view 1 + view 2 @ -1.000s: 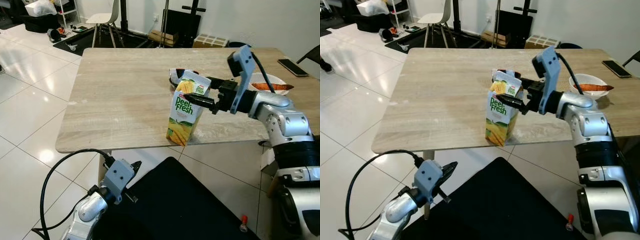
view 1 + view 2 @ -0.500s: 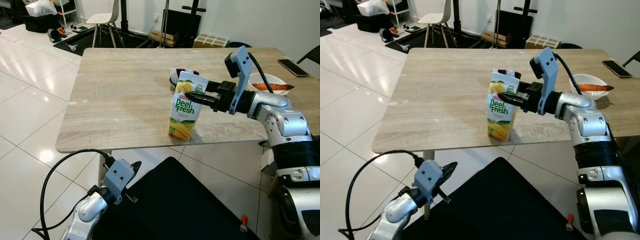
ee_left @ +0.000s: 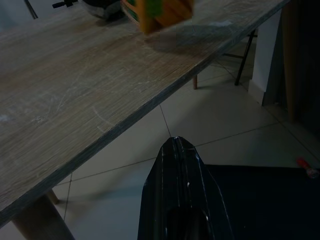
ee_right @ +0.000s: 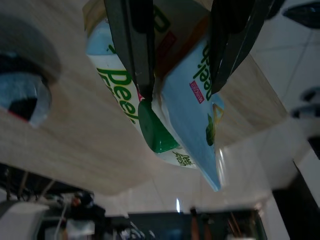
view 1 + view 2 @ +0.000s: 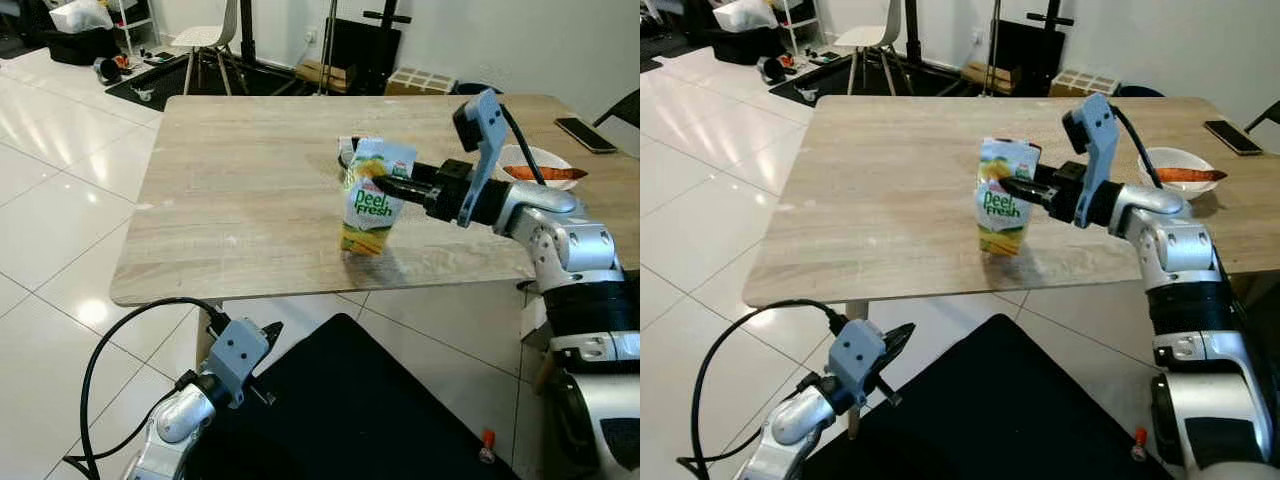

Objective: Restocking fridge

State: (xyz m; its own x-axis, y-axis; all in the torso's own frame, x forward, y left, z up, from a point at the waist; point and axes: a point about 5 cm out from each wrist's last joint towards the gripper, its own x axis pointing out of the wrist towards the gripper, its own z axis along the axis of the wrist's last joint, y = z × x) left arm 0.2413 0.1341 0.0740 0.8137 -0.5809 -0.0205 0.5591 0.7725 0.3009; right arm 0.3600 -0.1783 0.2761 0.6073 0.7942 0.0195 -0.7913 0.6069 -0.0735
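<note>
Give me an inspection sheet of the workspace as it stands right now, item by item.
Surface: light wooden table, standing on white floor tiles.
Job's things: yellow and blue mango juice carton, tilted, lifted off the table.
Clutter: white bowl with an orange item; dark phone; dark bowl behind the carton.
Grippers: right gripper shut on the carton; left gripper low beside the table edge, shut.
Cables: black cable looping to the left arm.
Surroundings: white chair, cardboard boxes.

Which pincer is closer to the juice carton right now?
Right. The right pincer is clamped on the juice carton, holding it tilted above the table. The left pincer hangs low, below the table's near edge.
</note>
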